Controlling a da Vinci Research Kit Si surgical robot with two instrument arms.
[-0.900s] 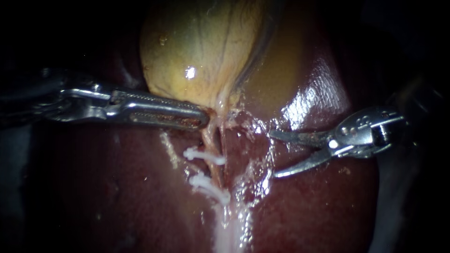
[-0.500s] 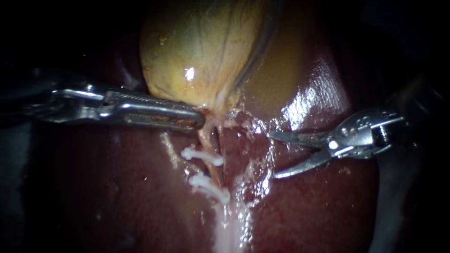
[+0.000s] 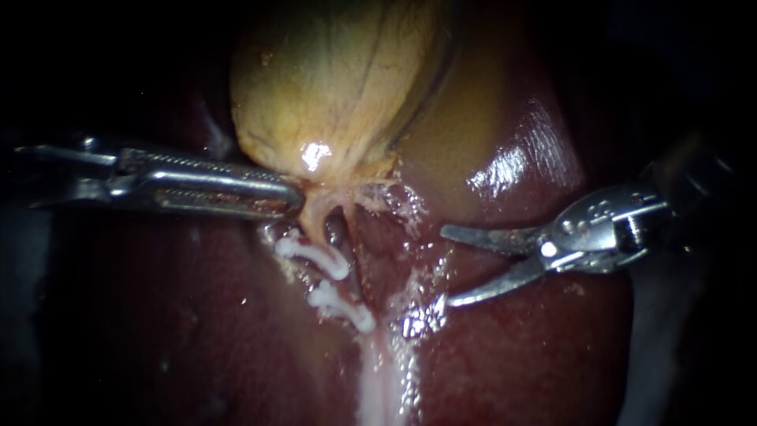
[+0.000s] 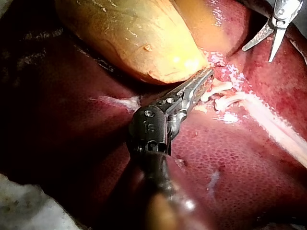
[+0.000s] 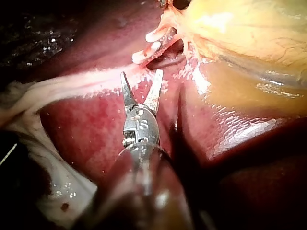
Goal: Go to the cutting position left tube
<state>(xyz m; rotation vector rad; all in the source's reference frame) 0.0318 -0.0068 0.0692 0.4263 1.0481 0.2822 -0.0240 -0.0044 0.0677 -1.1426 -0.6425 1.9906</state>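
The left instrument (image 3: 293, 207) has its claw clamped on the gallbladder (image 3: 339, 87); the right instrument (image 3: 445, 266) holds its claw wide open, empty, near the clips (image 3: 313, 255).

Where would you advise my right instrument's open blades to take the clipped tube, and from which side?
Probably the bare stretch of tube between the two white clips, approached from the right instrument's own side: the tube runs roughly upright there, square across the open blades.

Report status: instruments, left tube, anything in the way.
Left instrument jaws shut on gallbladder neck. Right instrument jaws open, short of left tube. Two clips on tube; nothing between.
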